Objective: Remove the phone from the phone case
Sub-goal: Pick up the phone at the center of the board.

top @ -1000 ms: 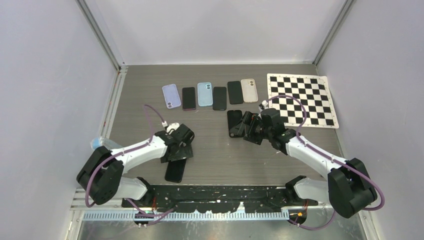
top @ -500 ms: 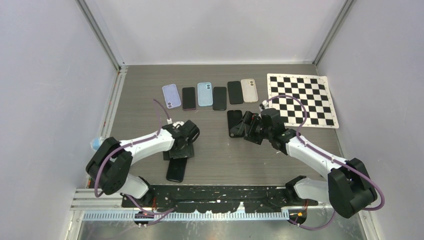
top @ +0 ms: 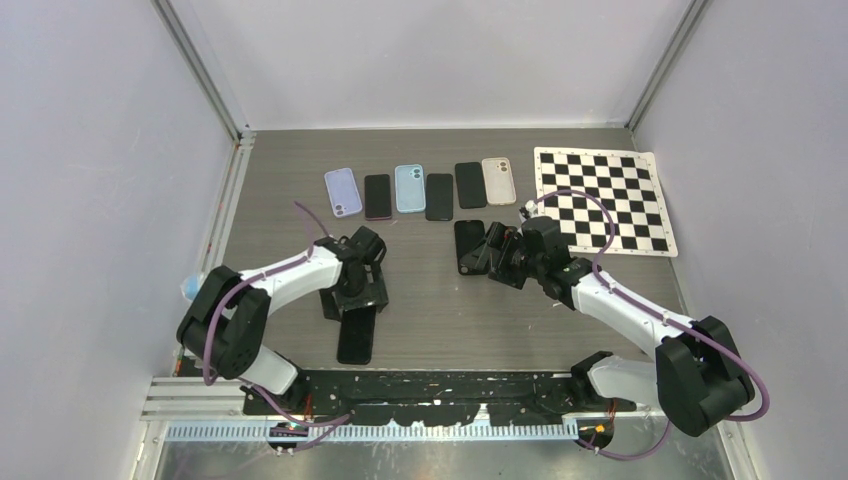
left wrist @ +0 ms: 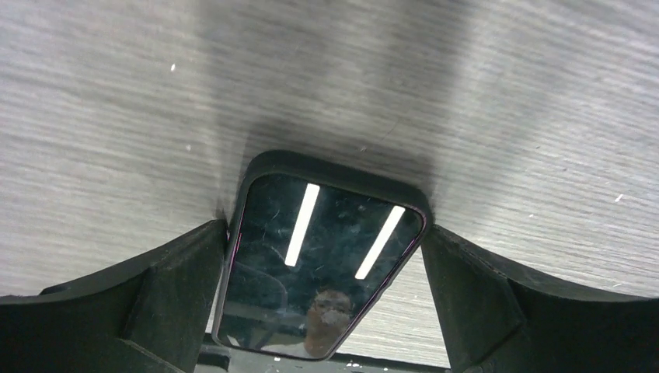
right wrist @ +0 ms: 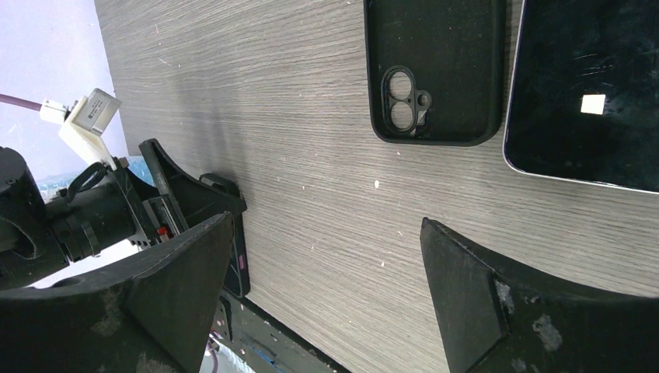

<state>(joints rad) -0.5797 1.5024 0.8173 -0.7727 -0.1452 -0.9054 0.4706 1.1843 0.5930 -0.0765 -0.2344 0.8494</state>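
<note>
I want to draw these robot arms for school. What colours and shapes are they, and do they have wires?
Both arms have white tube-shaped middle parts, on the left arm and right arm, with chunky black joints. A purple cable loops along each one. The fingers are flat, matte black wedges.

This is a robotics lab test cell, not a lived-in room. Plain pale lilac-grey wall panels [top: 430,60] box in a grey wood-grain tabletop [top: 430,300], joined at the corners by bare aluminium frame posts [top: 200,70]. Two white-and-black robot arms [top: 290,282] are bolted to a black perforated rail [top: 430,385] at the near edge. A black-and-white checkerboard sheet [top: 605,200] lies flat at the far right, beside a neat row of phones and phone cases [top: 409,188].
</note>
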